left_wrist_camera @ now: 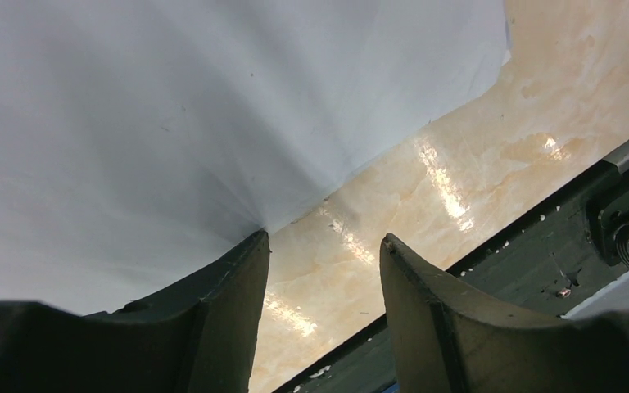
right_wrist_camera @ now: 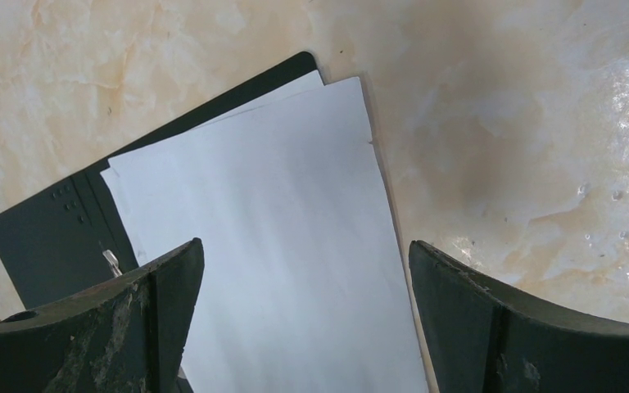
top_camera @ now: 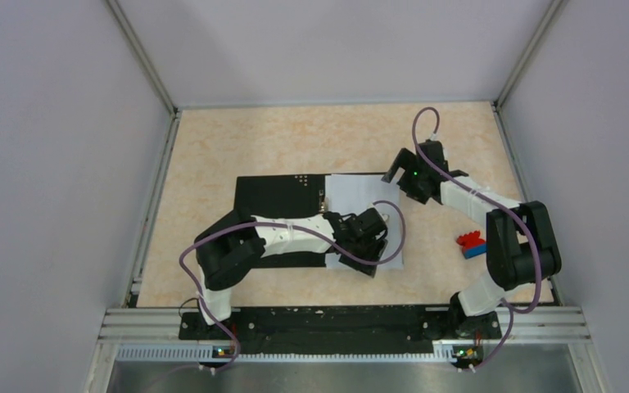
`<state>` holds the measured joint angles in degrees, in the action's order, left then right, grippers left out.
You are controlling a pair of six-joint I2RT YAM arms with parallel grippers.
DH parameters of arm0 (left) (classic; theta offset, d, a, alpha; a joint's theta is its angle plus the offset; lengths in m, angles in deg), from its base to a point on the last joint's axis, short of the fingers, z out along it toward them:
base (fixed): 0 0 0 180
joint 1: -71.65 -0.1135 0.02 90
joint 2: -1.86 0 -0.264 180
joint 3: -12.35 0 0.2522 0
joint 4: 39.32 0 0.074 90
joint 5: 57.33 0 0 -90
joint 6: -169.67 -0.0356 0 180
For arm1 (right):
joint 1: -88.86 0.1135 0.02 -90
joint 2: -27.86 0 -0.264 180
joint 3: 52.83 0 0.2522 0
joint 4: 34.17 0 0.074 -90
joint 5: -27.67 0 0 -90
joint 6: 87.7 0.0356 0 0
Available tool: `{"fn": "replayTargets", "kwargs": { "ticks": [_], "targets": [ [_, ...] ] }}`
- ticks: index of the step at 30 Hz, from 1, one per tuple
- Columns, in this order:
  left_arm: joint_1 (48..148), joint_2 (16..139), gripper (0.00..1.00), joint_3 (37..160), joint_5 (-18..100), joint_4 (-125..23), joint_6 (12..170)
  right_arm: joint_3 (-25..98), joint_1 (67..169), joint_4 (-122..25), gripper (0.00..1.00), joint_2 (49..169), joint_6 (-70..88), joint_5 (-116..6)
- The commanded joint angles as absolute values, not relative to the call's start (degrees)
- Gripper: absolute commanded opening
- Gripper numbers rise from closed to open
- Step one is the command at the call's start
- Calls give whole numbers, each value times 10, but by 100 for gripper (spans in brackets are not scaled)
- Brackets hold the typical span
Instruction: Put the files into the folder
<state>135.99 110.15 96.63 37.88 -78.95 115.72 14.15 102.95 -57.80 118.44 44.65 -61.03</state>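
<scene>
The folder [top_camera: 278, 196] lies open on the table, black inside up, with its metal clip [right_wrist_camera: 112, 262] at the spine. The files [top_camera: 352, 196], white sheets, lie on its right half, slightly skewed. The sheets also show in the right wrist view [right_wrist_camera: 270, 221] over the black cover [right_wrist_camera: 41, 237]. My left gripper [top_camera: 368, 264] is open at the sheets' near edge. In the left wrist view [left_wrist_camera: 324, 236] one fingertip [left_wrist_camera: 250, 254] touches the paper [left_wrist_camera: 172, 106], with nothing between the jaws. My right gripper [top_camera: 393, 173] is open and empty above the sheets' far right corner [right_wrist_camera: 305, 243].
A small red-and-blue toy block [top_camera: 472, 243] lies right of the folder beside the right arm. The black base rail [top_camera: 336, 321] runs along the near edge and shows in the left wrist view [left_wrist_camera: 540, 246]. Grey walls enclose the table.
</scene>
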Motion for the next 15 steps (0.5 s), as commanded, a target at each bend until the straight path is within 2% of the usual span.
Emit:
{"fn": "replayTargets", "kwargs": {
  "ticks": [1, 15],
  "targets": [
    [1343, 1128, 58, 965, 332, -806, 1140, 146, 1028, -571, 94, 1178, 438, -604],
    [1333, 1128, 58, 987, 333, -817, 1132, 130, 1029, -561, 94, 1180, 434, -588]
  ]
}}
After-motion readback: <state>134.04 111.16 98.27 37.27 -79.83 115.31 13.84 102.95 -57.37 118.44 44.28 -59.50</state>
